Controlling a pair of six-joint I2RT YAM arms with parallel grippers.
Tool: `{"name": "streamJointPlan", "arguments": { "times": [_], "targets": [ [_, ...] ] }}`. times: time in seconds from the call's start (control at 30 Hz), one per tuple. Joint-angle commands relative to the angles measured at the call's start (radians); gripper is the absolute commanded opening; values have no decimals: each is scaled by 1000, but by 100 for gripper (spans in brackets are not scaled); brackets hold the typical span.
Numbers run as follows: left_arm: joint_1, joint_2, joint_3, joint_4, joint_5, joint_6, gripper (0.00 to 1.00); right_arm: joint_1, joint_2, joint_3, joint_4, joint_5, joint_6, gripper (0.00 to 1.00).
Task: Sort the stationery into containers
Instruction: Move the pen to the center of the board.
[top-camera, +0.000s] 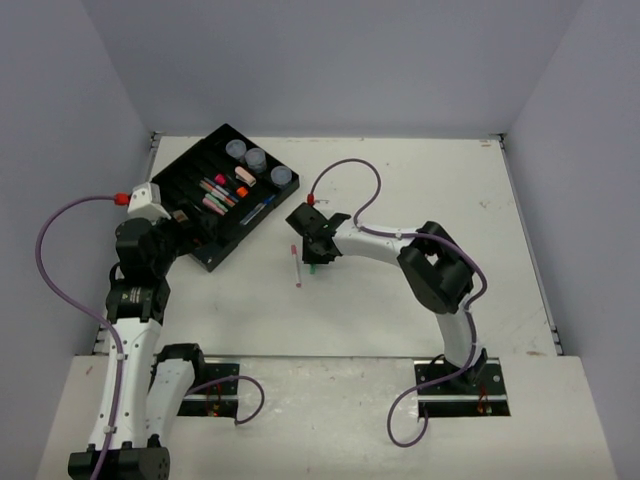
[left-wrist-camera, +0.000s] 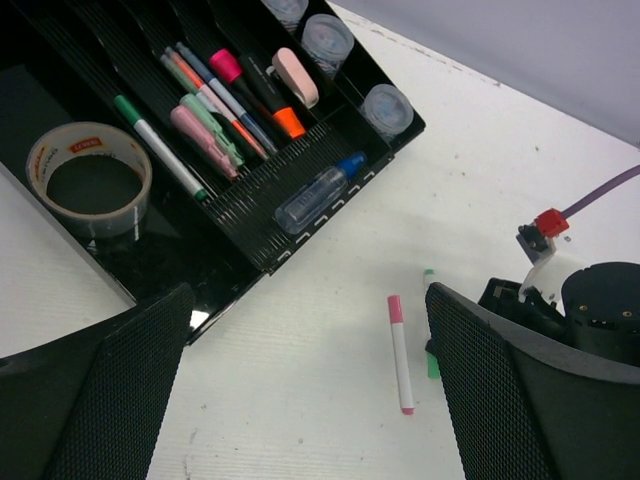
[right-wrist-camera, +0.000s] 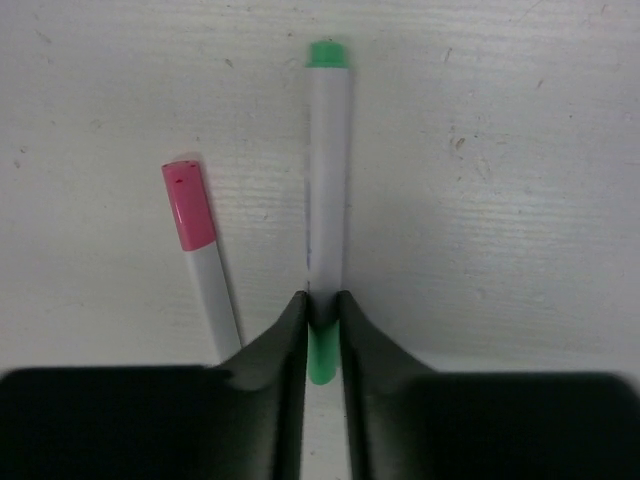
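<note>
Green pen (right-wrist-camera: 328, 180) between right tool's (right-wrist-camera: 322, 302) jaws

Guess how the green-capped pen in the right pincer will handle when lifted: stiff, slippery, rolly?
The green-capped pen looks straight and thin, so probably stiff and light. Its smooth round barrel could roll if released. The right pincer grips near one end, so the long free end may tilt down.
</note>
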Motion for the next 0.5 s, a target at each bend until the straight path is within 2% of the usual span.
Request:
{"name": "streamJointPlan", "arguments": {
  "times": [0.0,0.13,0.2,0.3,0.37,0.4,0.47],
  "targets": [
    [2,4,4,18,84,34,100,5,-48,-111,-6,27,37,1],
    [0,23,-3,45,196,16,100,3,-101,-185,-6,53,43,0],
    [-1,42,-35,114,333,-25,100,4,-144,-218,9,59,47,0],
    [-26,102,-145,351,605,-168,100,5,-235,-276,80,36,24,0],
    [-77,149,-192,499,673,-237,100,3,-313,-330,153,-6,4,0],
    [-152,184,-221,568,690,-267,100,3,-401,-395,200,-53,-23,0],
    [-228,219,-272,852,737,-366,100,4,-534,-502,376,-119,-55,0]
  ]
}}
